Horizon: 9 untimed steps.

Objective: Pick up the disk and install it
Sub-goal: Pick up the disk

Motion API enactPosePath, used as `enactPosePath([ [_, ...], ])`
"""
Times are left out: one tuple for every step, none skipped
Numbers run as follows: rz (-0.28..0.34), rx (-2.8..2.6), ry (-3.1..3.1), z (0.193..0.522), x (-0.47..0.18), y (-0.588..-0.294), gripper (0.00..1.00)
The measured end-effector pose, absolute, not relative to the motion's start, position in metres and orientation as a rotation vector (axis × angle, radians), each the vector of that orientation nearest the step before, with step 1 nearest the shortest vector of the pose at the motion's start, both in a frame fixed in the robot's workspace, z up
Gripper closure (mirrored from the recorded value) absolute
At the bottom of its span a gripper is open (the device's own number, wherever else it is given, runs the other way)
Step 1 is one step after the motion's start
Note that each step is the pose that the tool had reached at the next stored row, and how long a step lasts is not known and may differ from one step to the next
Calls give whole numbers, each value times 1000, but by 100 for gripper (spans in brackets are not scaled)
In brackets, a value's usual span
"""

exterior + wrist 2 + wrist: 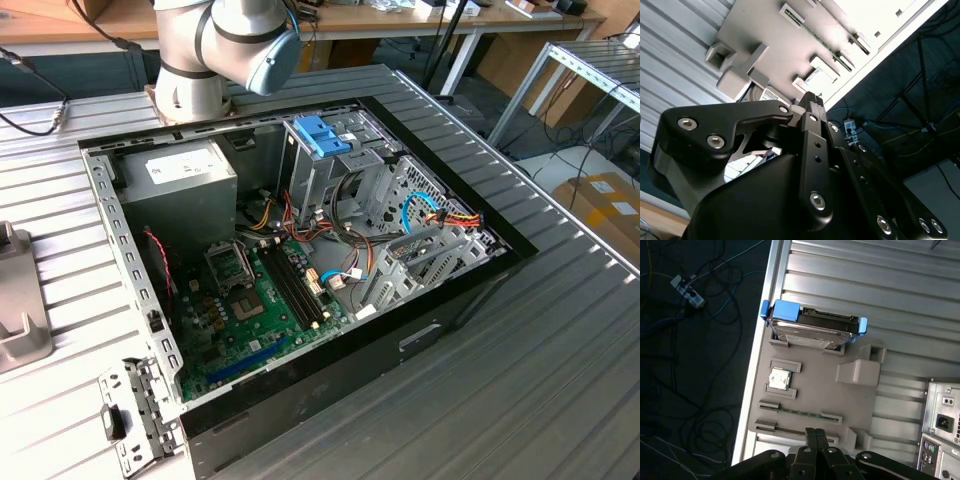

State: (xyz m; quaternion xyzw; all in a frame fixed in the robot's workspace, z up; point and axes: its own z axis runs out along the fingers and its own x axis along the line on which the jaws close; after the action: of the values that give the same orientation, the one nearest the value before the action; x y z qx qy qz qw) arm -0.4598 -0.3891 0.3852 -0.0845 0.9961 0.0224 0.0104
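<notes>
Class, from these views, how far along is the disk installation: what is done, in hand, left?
Done: nothing visible. The flat silver-grey hard drive with blue plastic rails sits on the grey fixture plate. In hand: nothing; the black gripper is shut, empty, apart from it. Left: pickup and installation.

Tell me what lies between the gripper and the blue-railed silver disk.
In the first wrist view, the flat grey fixture plate, with a thin green slotted strip, a small square silver chip and raised grey brackets, separates gripper and disk.

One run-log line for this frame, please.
phase: before pickup | disk: resting on grey fixture, untouched | gripper: jaws shut, empty, apart from disk | computer case: open
</notes>
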Motion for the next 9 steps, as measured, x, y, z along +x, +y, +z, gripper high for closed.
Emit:
enactPosePath([
  [70, -279, 3108, 385, -460, -389, 90],
  [70, -294, 3107, 385, -460, -389, 90],
  [70, -304, 3106, 385, -460, -389, 90],
  [71, -312, 3105, 385, -460, -389, 90],
  [71, -329, 3104, 385, -460, -389, 90],
  [71, -344, 3102, 385, -460, -389, 90],
  [71, -361, 3101, 385, -460, -389, 90],
  [71, -376, 3099, 385, -460, -389, 90],
  [71, -386, 3098, 385, -460, -389, 90],
])
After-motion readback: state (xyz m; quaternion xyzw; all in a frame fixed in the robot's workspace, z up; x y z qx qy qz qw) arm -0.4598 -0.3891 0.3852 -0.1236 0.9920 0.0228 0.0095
